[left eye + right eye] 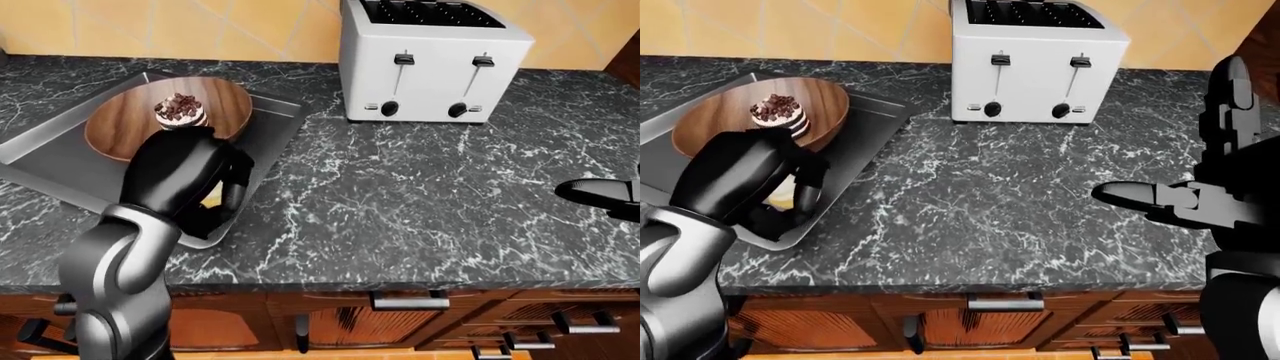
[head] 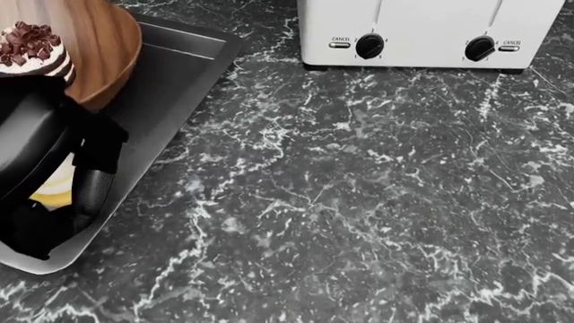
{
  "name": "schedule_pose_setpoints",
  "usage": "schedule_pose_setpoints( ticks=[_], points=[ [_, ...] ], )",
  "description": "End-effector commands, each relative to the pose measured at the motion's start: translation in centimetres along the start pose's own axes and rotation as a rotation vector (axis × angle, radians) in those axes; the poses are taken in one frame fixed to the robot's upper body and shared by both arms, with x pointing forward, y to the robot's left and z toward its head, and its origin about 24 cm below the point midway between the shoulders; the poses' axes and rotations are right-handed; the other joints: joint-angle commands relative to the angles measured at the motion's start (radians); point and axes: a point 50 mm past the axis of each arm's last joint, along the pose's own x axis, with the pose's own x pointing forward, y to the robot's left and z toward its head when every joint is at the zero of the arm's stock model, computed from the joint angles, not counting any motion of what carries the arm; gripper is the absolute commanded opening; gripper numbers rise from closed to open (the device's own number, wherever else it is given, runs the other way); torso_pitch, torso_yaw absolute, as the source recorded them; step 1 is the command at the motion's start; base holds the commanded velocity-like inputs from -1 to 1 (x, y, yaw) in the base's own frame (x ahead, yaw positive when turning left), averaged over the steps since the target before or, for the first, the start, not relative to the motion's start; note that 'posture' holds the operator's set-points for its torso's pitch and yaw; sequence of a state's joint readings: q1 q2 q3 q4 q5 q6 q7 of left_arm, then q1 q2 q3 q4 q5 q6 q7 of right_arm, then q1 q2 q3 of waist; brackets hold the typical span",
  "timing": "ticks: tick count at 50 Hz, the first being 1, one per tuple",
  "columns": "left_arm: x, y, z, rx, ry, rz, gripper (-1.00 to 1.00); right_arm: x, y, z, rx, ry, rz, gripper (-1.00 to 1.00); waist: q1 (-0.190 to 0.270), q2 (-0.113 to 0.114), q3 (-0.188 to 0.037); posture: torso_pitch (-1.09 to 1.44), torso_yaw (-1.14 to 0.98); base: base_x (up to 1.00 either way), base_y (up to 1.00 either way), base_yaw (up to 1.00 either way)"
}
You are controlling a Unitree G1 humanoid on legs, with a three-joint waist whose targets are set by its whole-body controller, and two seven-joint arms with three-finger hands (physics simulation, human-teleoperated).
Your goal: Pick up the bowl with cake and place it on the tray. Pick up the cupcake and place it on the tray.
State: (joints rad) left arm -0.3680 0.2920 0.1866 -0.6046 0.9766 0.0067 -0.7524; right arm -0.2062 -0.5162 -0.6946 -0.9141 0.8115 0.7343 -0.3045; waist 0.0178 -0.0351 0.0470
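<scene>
A wooden bowl (image 1: 120, 127) with a chocolate-topped cake (image 1: 180, 110) sits on the grey metal tray (image 1: 272, 120) at the left of the counter. My left hand (image 2: 67, 210) is low over the tray's near corner, right next to the bowl. Its black fingers (image 2: 91, 188) curl round a yellow cupcake (image 2: 54, 187), which is mostly hidden by the hand. My right hand (image 1: 1180, 199) is open and empty, held above the counter at the right.
A white four-slot toaster (image 1: 430, 60) stands on the dark marble counter (image 1: 400, 195) to the right of the tray, against the yellow tiled wall. Wooden drawers with metal handles (image 1: 410, 301) run below the counter's edge.
</scene>
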Motion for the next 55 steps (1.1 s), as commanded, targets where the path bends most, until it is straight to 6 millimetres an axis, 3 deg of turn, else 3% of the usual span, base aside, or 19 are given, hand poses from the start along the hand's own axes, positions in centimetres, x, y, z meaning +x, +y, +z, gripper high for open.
schedule_pose_setpoints(
  ticks=[1,11,22,40,55],
  points=[
    [-0.3,1.2,0.4,0.031,-0.020,0.075,-1.00,0.0,0.1,1.0,-0.011,-0.065,0.005,1.00,0.000,0.000,-0.020,0.00,0.00,0.00,0.00,0.00],
    [-0.5,0.5,-0.4,0.021,0.006,0.052,-1.00,0.0,0.2,1.3,-0.011,-0.067,0.007,1.00,-0.001,0.003,-0.021,0.00,0.00,0.00,0.00,0.00],
    [-0.8,0.7,-0.9,0.014,0.020,0.061,-0.75,0.0,0.2,1.4,-0.010,-0.066,0.008,1.00,-0.002,0.005,-0.020,0.00,0.00,0.00,0.00,0.00],
    [-0.8,1.6,-0.4,0.015,0.009,0.076,-0.51,0.0,0.2,1.2,-0.008,-0.066,0.007,1.00,-0.001,0.003,-0.018,0.00,0.00,0.00,0.00,0.00],
    [-0.7,1.3,-0.4,0.020,0.009,0.069,-0.28,0.1,0.1,1.1,-0.008,-0.065,0.006,1.00,-0.001,0.002,-0.019,0.00,0.00,0.00,0.00,0.00]
  ],
)
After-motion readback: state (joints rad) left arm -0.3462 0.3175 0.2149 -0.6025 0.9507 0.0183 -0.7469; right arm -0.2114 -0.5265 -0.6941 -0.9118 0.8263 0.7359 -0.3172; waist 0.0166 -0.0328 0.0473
